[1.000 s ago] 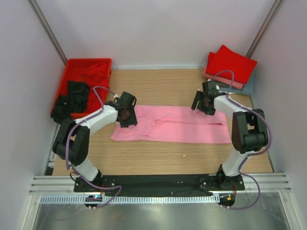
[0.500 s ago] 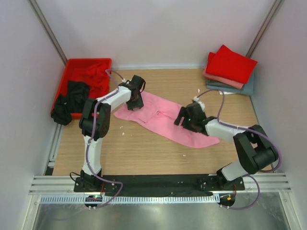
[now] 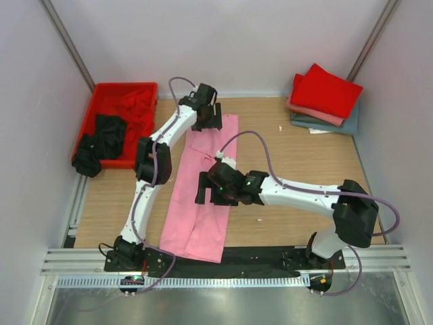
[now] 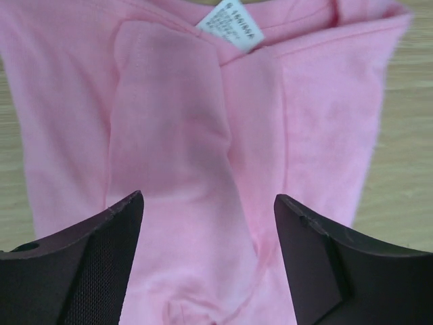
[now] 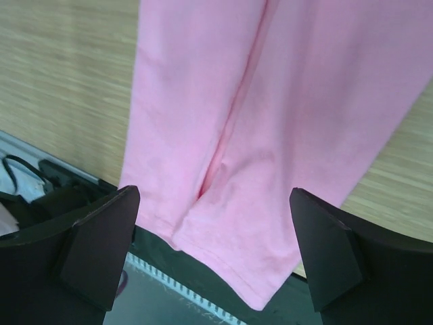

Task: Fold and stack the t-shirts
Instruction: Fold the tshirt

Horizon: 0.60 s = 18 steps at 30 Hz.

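The light pink soft cloth t-shirt (image 3: pixel 193 227) is laid out as one long folded strip on the pale wooden worktop (image 3: pixel 291 159). One end lies under the left pincer (image 4: pixel 208 198) and the other end lies under and in front of the right pincer (image 5: pixel 213 195). Both pincers are released: their fingers are spread wide above the cloth and nothing is held between them.

Some risks can be expected from here. The hem in front of the right pincer is hanging over the worktop edge onto the black metal base rail (image 3: pixel 260 256). If this end is pulled or lifted carelessly, it could probably catch there or slide off. The strip is made of overlapped layers. If only the upper layer is pinched, the fold may open when the next fold is made.

In the left wrist view a small white sewn label (image 4: pixel 230 24) is seen beyond the fingers, so the collar end is there; in the top view it cannot be read. The overhanging hem is shown clearly by both the right wrist view and the top view. Only in the top view are the pile of folded red, salmon and grey-blue cloth shirts (image 3: pixel 325 95), well to the right of both pincers, and the rigid red plastic tray (image 3: pixel 125 86) with black and red cloth, to the left of the left pincer, seen.
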Available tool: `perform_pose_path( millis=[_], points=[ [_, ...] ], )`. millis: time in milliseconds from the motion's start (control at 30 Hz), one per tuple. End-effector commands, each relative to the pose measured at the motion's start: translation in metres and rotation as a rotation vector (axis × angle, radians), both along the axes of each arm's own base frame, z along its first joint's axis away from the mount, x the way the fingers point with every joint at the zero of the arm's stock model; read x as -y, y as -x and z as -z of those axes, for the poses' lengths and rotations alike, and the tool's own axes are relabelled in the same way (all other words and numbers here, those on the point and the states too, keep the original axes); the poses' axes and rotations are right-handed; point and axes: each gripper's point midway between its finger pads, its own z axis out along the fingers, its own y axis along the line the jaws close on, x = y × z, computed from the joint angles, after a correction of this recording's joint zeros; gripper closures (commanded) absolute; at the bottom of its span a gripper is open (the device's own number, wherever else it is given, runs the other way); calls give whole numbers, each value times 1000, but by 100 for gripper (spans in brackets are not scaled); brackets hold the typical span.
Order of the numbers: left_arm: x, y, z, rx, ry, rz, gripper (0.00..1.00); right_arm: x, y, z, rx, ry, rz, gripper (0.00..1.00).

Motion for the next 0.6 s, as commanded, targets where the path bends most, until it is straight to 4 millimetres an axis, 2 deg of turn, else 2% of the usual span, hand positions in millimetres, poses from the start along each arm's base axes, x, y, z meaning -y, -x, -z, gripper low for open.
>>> perform_pose_path(
  millis=[0,67,100,133,167,200,233,267,300,333,367,400,433,467,500,533,567],
  points=[
    [7,-13,-135,264,100,63,20,30,-25,-58,161,58,96,0],
    [-1,-2,-146,243,70,58,19,47,-41,-71,253,110,147,0],
    [-5,1,-166,268,73,52,19,53,-48,-73,272,129,166,0],
    [-12,9,-170,251,52,45,19,58,-55,-74,287,143,180,0],
    [-20,12,-177,257,31,27,19,63,-62,-73,301,164,171,0],
    [-30,23,-195,276,25,14,19,76,-77,-70,299,180,210,0],
    [-40,30,-201,268,12,2,19,78,-88,-70,308,170,219,0],
    [-51,38,-212,277,-7,-24,19,84,-96,-61,295,181,206,0],
    [-61,52,-202,235,-42,-34,20,99,-116,-59,288,180,252,0],
    [-75,79,-229,248,-41,-49,20,102,-132,-63,305,152,271,0],
    [-82,95,-233,235,-40,-63,21,101,-140,-62,291,128,255,0],
    [-90,118,-202,141,-67,-59,21,117,-162,-53,285,157,276,0],
    [-98,146,-237,217,-18,-57,22,118,-179,-62,304,149,288,1],
    [-103,162,-234,220,-14,-54,22,119,-189,-60,299,148,277,3],
    [-110,188,-206,164,-40,-27,22,124,-203,-59,303,149,286,4],
    [-120,209,-229,246,-2,-28,21,131,-230,-52,292,160,304,7],
    [-128,224,-229,263,1,-37,21,132,-243,-49,286,152,308,11]
  ],
)
